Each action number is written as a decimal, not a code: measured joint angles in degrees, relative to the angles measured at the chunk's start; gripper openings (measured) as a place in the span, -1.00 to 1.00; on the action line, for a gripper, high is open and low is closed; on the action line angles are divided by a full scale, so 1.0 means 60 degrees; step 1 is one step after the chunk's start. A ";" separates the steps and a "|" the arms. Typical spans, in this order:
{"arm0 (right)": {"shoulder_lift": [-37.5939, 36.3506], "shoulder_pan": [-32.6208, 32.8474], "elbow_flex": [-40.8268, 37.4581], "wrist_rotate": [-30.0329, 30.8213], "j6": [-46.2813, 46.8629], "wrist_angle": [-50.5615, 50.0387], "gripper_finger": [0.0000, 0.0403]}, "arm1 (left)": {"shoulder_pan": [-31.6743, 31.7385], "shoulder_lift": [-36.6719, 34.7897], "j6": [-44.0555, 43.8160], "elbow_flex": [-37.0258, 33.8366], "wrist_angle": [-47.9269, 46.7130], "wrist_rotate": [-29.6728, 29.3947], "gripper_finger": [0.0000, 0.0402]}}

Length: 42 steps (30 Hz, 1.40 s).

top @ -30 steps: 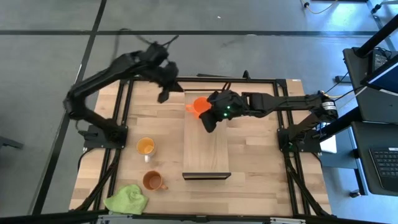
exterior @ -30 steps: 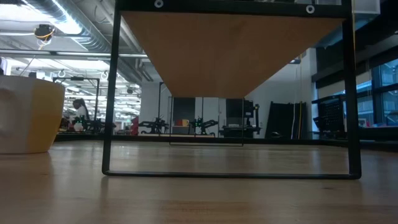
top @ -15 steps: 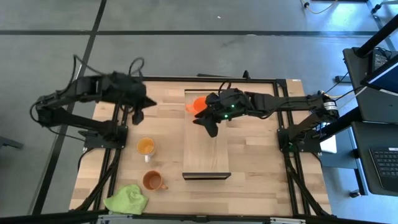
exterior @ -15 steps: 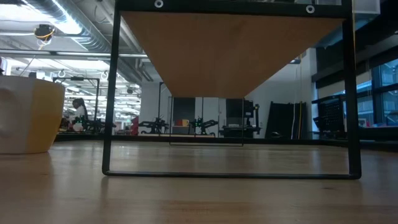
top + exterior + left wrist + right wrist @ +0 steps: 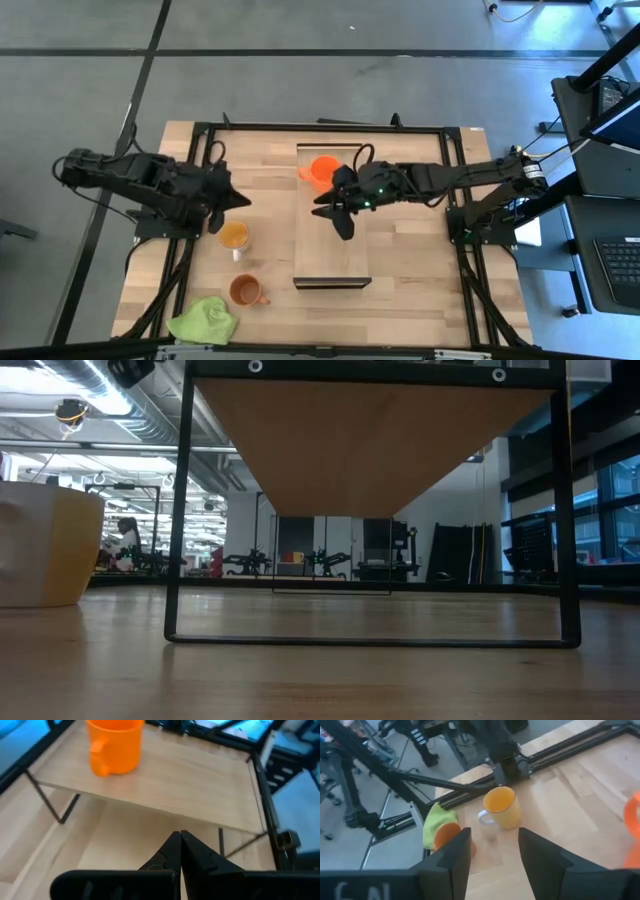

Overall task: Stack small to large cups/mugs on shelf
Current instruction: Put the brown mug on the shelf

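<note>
The left pincer (image 5: pixel 228 196) is seen with its fingers (image 5: pixel 176 851) pressed shut and gripping nothing; it is held over the left part of the worktop (image 5: pixel 420 280), just above the amber-yellow cup (image 5: pixel 234 236) and apart from it. In the left wrist view the closed tips are pointed toward the shelf, well short of it. The amber-yellow cup is stood upright on the worktop, left of the shelf, with a pale handle (image 5: pixel 483 817) visible in the right wrist view. Nearer the front edge, the rust-brown mug (image 5: pixel 245 291) is stood upright as well, and the lime-green cloth (image 5: pixel 205 321) is lying just beside it at the front left corner. The shelf (image 5: pixel 332 250) is raised on thin dark legs (image 5: pixel 183 510) at the middle of the worktop. The bright orange mug (image 5: pixel 321 171) is set upright on the far end of the shelf, alone there. The right pincer (image 5: pixel 334 212) is held over the shelf, just beside the orange mug and no part of it touching the mug; its fingers (image 5: pixel 451 855) are only partly open and nothing is held between them. In the low view, a person (image 5: pixel 128 540) is seen far off in the room behind.
</note>
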 joint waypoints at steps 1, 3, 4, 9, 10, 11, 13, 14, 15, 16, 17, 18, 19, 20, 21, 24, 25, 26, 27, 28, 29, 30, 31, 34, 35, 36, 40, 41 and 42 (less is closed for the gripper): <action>0.0000 0.0064 0.0000 0.0086 0.0067 -0.0077 -0.18 | -0.0127 -0.0010 0.0092 0.0000 -0.0093 0.0000 -1.00; 0.0000 0.0231 0.0000 0.0317 0.0223 -0.0301 -0.18 | -0.0358 -0.0004 0.0106 -0.0004 -0.0328 0.0004 -1.00; 0.0000 0.0338 0.0000 0.0371 0.0242 -0.0466 -0.18 | -0.0484 -0.0001 0.0092 -0.0007 -0.0438 0.0022 -1.00; 0.0000 0.1045 0.0000 0.0413 0.0263 -0.1283 -0.18 | -0.1217 -0.0001 -0.0197 -0.0007 -0.0865 0.0082 -1.00; 0.0000 0.1191 0.0000 0.0438 0.0262 -0.1450 -0.18 | -0.1319 -0.0001 -0.0101 -0.0009 -0.0964 0.0026 -1.00; 0.0000 0.1324 0.0000 0.0486 0.0259 -0.1620 -0.18 | -0.1380 -0.0002 0.0033 -0.0011 -0.1077 -0.0040 -1.00; 0.0000 0.1571 0.0000 0.0551 0.0227 -0.2016 -0.18 | -0.1383 -0.0052 0.0371 -0.0011 -0.1160 -0.0274 -1.00; -0.0027 0.1686 0.0000 0.0551 0.0197 -0.2289 -0.18 | -0.1379 -0.0080 0.0498 -0.0011 -0.1150 -0.0419 -1.00; -0.0066 0.1814 0.0000 0.0554 0.0188 -0.2646 -0.18 | -0.1375 -0.0081 0.0675 -0.0011 -0.1139 -0.0573 -1.00; -0.0102 0.1935 0.0000 0.0574 0.0229 -0.2999 -0.18 | -0.1374 -0.0081 0.0844 -0.0011 -0.1137 -0.0658 -1.00; -0.0156 0.2065 0.0000 0.0594 0.0248 -0.3301 -0.18 | -0.1375 -0.0075 0.0897 -0.0011 -0.1122 -0.0698 -1.00; -0.0203 0.2216 0.0000 0.0737 0.0250 -0.3622 -0.18 | -0.1373 -0.0058 0.0886 -0.0011 -0.1115 -0.0708 -1.00; -0.0227 0.2343 0.0000 0.0940 0.0253 -0.3864 -0.18 | -0.1372 -0.0059 0.0780 -0.0011 -0.1120 -0.0709 -1.00; -0.0243 0.2450 0.0000 0.1125 0.0254 -0.4005 -0.18 | -0.1370 -0.0072 0.0599 -0.0011 -0.1111 -0.0710 -1.00; -0.0259 0.2556 0.0000 0.1278 0.0251 -0.4129 -0.18 | -0.1372 -0.0073 0.0455 -0.0011 -0.1110 -0.0713 -1.00; -0.0270 0.2777 0.0000 0.1608 0.0257 -0.4201 -0.18 | -0.1372 -0.0067 0.0375 -0.0011 -0.1109 -0.0710 -1.00; -0.0273 0.2862 0.0000 0.2024 0.0296 -0.4192 -0.18 | -0.1372 -0.0067 0.0374 -0.0011 -0.1087 -0.0736 -1.00; -0.0273 0.2940 0.0000 0.2479 0.0351 -0.4154 -0.18 | -0.1372 -0.0067 0.0377 -0.0011 -0.1039 -0.0762 -1.00; -0.0260 0.3000 0.0000 0.2774 0.0475 -0.4096 -0.18 | -0.1372 -0.0067 0.0385 -0.0012 -0.1007 -0.0782 -1.00; -0.0258 0.3036 0.0000 0.2935 0.0584 -0.4023 -0.18 | -0.1372 -0.0064 0.0375 -0.0011 -0.1000 -0.0781 -1.00; -0.0251 0.3067 0.0000 0.3038 0.0761 -0.3950 -0.18 | -0.1372 -0.0045 0.0281 -0.0011 -0.1001 -0.0778 -1.00; -0.0245 0.3115 0.0000 0.3073 0.0881 -0.3883 -0.18 | -0.1376 -0.0010 0.0108 -0.0012 -0.1000 -0.0774 -1.00; -0.0238 0.3179 0.0000 0.3189 0.0982 -0.3799 -0.18 | -0.1392 0.0034 -0.0026 -0.0011 -0.1000 -0.0776 -1.00; -0.0135 0.3430 0.0013 0.3639 0.1166 -0.3621 -0.18 | -0.1577 0.0143 -0.0308 -0.0014 -0.0993 -0.0657 -1.00; -0.0120 0.3522 0.0004 0.3637 0.1343 -0.3631 -0.18 | -0.1682 0.0177 -0.0436 -0.0012 -0.0995 -0.0404 -1.00; -0.0117 0.3618 0.0004 0.3581 0.1624 -0.3621 -0.18 | -0.1819 0.0221 -0.0654 -0.0012 -0.0984 -0.0072 -1.00; -0.0131 0.4211 0.0004 0.3280 0.3141 -0.3360 -0.18 | -0.2887 0.0621 -0.2189 -0.0011 -0.0489 0.0525 -1.00; -0.0131 0.4408 0.0000 0.3272 0.3491 -0.3211 -0.18 | -0.3287 0.0759 -0.2523 -0.0013 -0.0300 0.0642 -1.00; -0.0131 0.4598 0.0000 0.3264 0.3855 -0.2981 -0.18 | -0.3712 0.0917 -0.2789 -0.0012 -0.0073 0.0791 -1.00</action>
